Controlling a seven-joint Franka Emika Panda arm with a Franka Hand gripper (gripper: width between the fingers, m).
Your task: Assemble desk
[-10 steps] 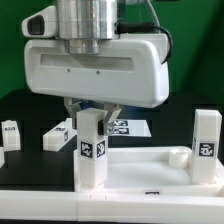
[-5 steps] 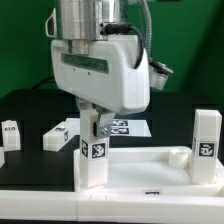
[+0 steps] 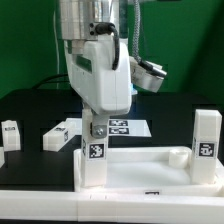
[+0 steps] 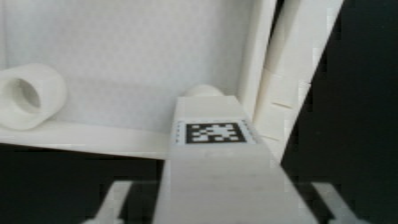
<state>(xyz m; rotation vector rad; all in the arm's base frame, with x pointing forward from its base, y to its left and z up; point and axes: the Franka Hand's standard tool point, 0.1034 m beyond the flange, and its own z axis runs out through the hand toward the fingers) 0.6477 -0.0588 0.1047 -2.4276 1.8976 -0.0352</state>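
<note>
The white tabletop [image 3: 140,168] lies upside down at the front of the table, raised rim up. A white square leg [image 3: 94,165] with a tag stands upright in its corner at the exterior view's left. My gripper [image 3: 95,128] is straight above this leg, turned side-on, and shut on its top. In the wrist view the leg [image 4: 221,160] runs between my fingers [image 4: 121,198], over the tabletop [image 4: 125,50]. A second leg [image 3: 207,145] stands upright at the tabletop's corner on the exterior view's right.
Two loose legs [image 3: 60,134] [image 3: 10,133] lie on the black table at the exterior view's left. The marker board [image 3: 132,127] lies behind the tabletop. A round screw boss [image 3: 178,155] rises from the tabletop; it also shows in the wrist view [image 4: 27,95].
My gripper has turned about its vertical axis from broadside to side-on, and the leg's tag has turned with it toward the front.
</note>
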